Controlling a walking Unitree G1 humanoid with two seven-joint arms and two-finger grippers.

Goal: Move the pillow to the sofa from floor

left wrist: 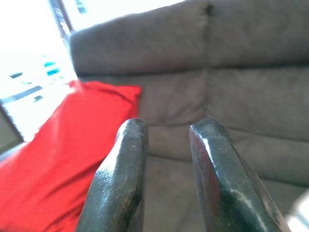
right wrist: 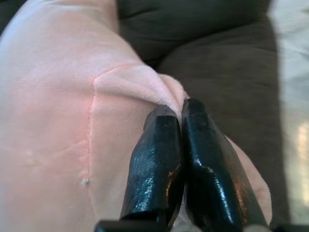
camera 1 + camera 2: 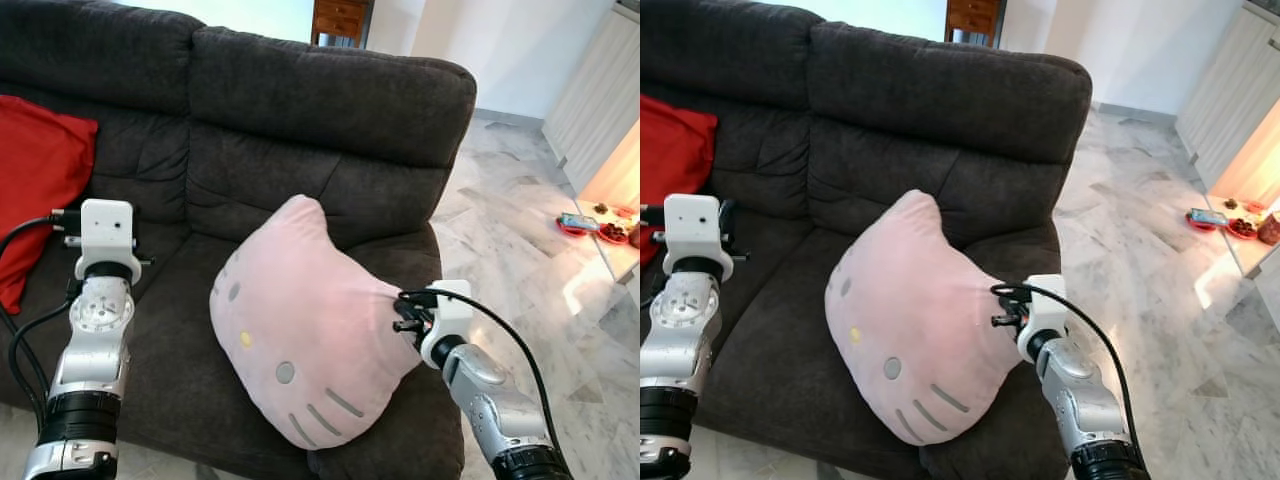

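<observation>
A pink cat-face pillow (image 3: 300, 320) leans tilted on the right seat of the dark grey sofa (image 3: 330, 100), its lower end hanging over the seat's front edge. My right gripper (image 2: 179, 108) is shut on a pinch of the pillow's (image 2: 58, 96) right edge; from the head it sits at the pillow's right side (image 3: 405, 312). My left gripper (image 1: 166, 130) is raised over the left seat, open, nothing between its fingers, pointing toward the sofa back.
A red cushion (image 3: 40, 170) leans in the sofa's left corner. Marble floor (image 3: 520, 240) runs along the sofa's right side. A low ledge with red dishes (image 3: 600, 225) stands at the far right. A wooden cabinet (image 3: 340, 18) is behind the sofa.
</observation>
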